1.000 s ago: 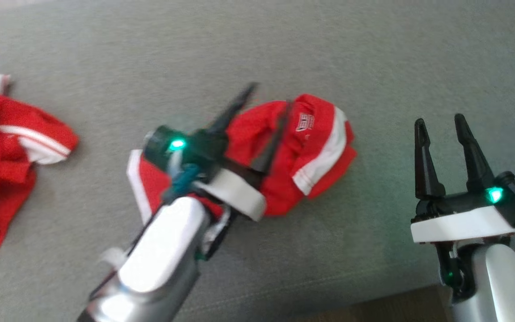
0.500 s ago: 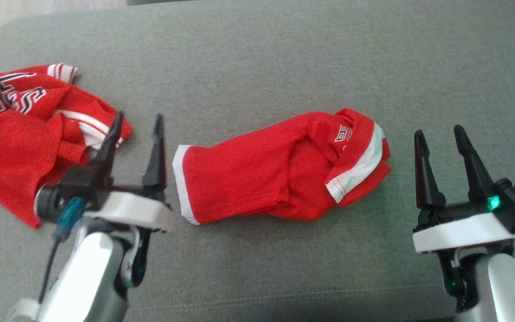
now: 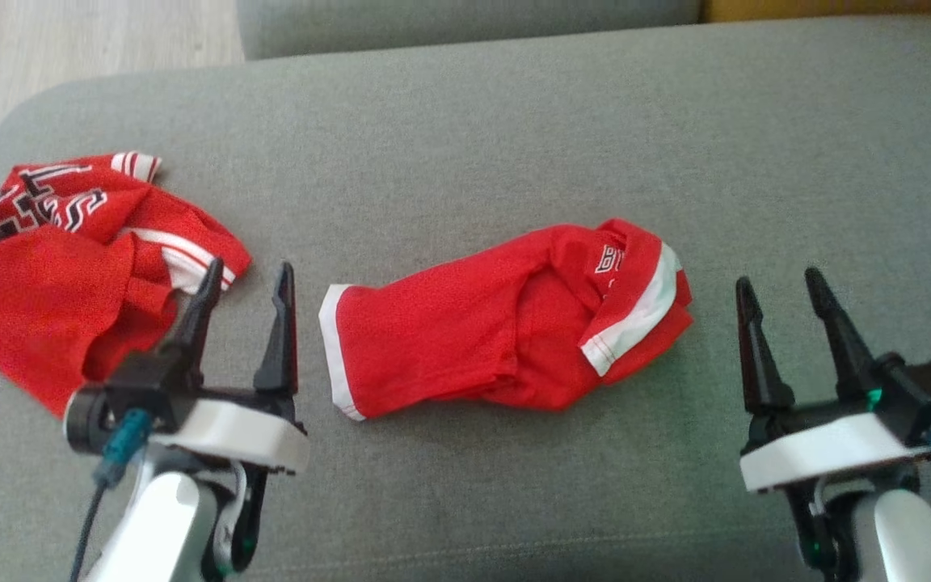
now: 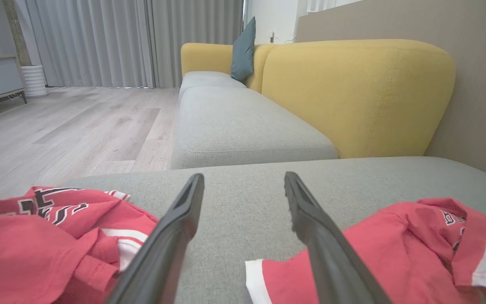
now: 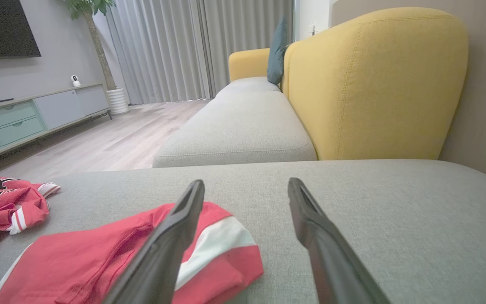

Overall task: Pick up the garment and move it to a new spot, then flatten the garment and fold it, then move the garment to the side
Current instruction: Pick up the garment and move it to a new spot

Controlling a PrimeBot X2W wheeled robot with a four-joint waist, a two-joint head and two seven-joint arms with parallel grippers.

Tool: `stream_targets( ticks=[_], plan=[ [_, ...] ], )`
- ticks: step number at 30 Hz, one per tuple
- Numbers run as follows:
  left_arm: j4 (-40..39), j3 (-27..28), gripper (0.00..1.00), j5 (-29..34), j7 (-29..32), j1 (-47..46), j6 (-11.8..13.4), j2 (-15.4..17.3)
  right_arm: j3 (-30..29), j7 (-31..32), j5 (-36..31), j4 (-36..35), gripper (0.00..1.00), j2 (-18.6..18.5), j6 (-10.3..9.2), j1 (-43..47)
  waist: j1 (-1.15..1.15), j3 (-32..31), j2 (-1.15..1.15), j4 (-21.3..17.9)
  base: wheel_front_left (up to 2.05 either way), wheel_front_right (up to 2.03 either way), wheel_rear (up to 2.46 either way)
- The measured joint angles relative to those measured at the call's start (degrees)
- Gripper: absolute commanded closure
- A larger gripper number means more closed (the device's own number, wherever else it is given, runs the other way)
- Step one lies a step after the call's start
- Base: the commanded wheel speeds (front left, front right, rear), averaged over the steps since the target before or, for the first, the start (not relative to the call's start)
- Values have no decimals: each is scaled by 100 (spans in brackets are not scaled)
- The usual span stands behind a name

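Observation:
The garment [image 3: 465,339], red shorts with white trim, lies bunched and partly folded in the middle of the grey sofa seat [image 3: 514,137]. It also appears in the left wrist view, as garment [image 4: 395,249], and in the right wrist view, as garment [image 5: 95,257]. My left gripper [image 3: 250,271] hovers open just left of its white hem, touching nothing. Seen from its own wrist, the left gripper [image 4: 244,177] has grey seat and, lower down, the garment's white-hemmed end in view between its fingers. My right gripper [image 3: 779,280] stands open to the right of the garment, apart from it. The right gripper [image 5: 246,183] is empty.
A second red jersey [image 3: 61,267] with black lettering lies crumpled at the seat's left end, close behind my left gripper. The seat's rounded left edge drops to the wooden floor [image 3: 69,40]. A yellow backrest [image 4: 352,93] and another grey cushion [image 4: 234,122] lie beyond.
My left gripper has drawn back off the garment to its left side, leaving it lying on the seat. The head camera has shifted, so more of the sofa's far edge shows. The right gripper has stayed in place.

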Motion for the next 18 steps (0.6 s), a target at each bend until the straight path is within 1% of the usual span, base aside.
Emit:
stream_targets(
  ticks=[12, 18],
  plan=[
    [90, -85, 0, 15, 0, 467, 64, 24, 70, 132, 1, 14, 0, 1, 0, 307, 0, -455, 0, -94, 0, 0, 0],
    [91, -83, 0, 14, 0, 577, 84, 63, 86, 159, 2, -20, 0, 1, 0, 363, 0, -548, 0, -94, 0, 0, 0]
  ],
)
